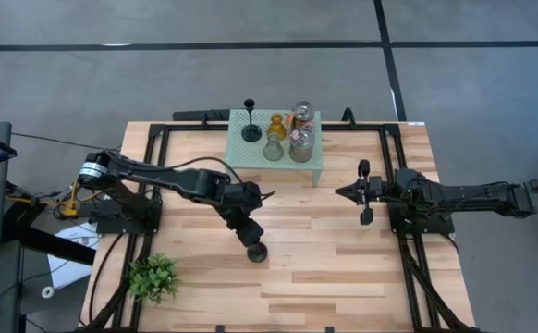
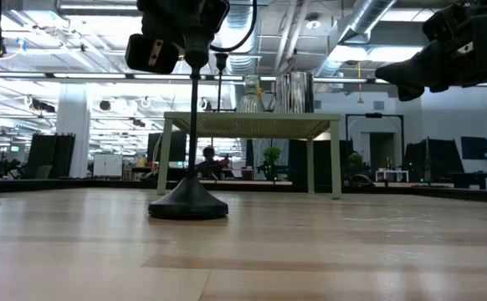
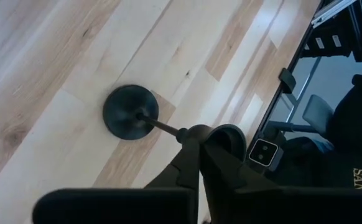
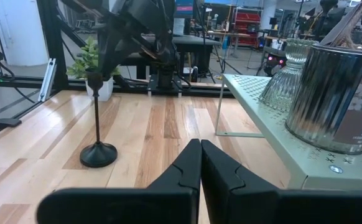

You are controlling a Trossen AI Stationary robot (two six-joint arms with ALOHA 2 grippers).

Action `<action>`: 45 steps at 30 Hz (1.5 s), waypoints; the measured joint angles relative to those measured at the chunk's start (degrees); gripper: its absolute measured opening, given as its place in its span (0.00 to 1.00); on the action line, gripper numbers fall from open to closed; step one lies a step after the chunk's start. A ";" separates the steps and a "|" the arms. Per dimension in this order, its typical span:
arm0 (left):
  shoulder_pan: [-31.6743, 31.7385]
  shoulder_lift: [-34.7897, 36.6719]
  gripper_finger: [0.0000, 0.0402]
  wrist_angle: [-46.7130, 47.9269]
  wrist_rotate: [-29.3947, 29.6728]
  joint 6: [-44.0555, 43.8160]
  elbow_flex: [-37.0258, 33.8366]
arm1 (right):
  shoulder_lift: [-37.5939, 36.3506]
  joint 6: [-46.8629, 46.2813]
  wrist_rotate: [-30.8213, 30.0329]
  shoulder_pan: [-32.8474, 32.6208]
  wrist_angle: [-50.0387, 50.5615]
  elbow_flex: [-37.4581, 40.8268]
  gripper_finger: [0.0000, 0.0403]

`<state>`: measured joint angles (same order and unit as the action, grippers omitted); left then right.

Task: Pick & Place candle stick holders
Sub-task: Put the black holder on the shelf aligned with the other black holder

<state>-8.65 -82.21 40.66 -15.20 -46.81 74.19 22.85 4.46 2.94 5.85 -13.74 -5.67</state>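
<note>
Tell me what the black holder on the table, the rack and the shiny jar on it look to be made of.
Black candle stick holder: probably painted metal; thin stem, matte dark bell base. Rack: likely powder-coated sheet metal; mint green, punched with small holes, thin legs. Jar-like holder: silvery, mirror-like, reflecting the room; metal or mirrored glass, can't tell which.

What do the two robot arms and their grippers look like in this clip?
Both arms are dark, near-black, jointed and slim. The left arm has a silvery ring at its elbow joint, yellow wiring beside it and a thin black cable looping along its links. The right arm is plain black. Each ends in a gripper with two tapered, matte black fingers, and the left gripper looks the same.
</note>
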 joint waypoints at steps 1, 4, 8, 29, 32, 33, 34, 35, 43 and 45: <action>-0.11 0.00 0.02 -0.12 0.18 0.00 0.00 | 0.00 -0.01 0.00 0.00 0.00 0.00 0.00; -0.41 0.00 0.02 -0.44 0.44 0.00 0.00 | 0.00 -0.01 0.00 0.00 0.00 0.00 0.00; -0.37 0.38 0.02 -0.68 1.07 -0.22 0.02 | 0.00 -0.01 0.00 0.00 0.00 0.00 0.00; 0.64 13.31 0.01 19.23 21.20 -3.10 17.81 | -0.02 -0.03 0.00 -0.02 0.00 0.00 0.00; 2.05 13.01 0.01 21.58 23.14 -0.78 22.39 | -0.02 -0.03 0.00 -0.01 0.00 0.00 0.00; 2.73 12.94 0.01 21.31 23.08 0.30 23.83 | -0.01 -0.03 0.00 -0.02 0.00 0.00 0.00; 3.46 12.88 0.01 21.17 23.11 1.34 25.11 | -0.02 -0.03 0.00 -0.02 0.00 0.00 0.00; 4.29 12.76 0.01 21.44 23.14 2.17 26.41 | -0.02 -0.03 0.00 -0.02 0.00 0.00 0.00; 14.59 11.36 0.00 32.66 22.60 4.91 31.71 | -0.01 -0.66 0.00 -0.02 0.00 0.00 0.00; 17.23 10.83 0.00 32.51 20.11 6.43 31.71 | -0.02 -0.64 0.00 -0.02 0.00 0.00 0.00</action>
<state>8.57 -71.38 73.17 4.91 -40.37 105.91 22.83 3.81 2.94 5.82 -13.74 -5.67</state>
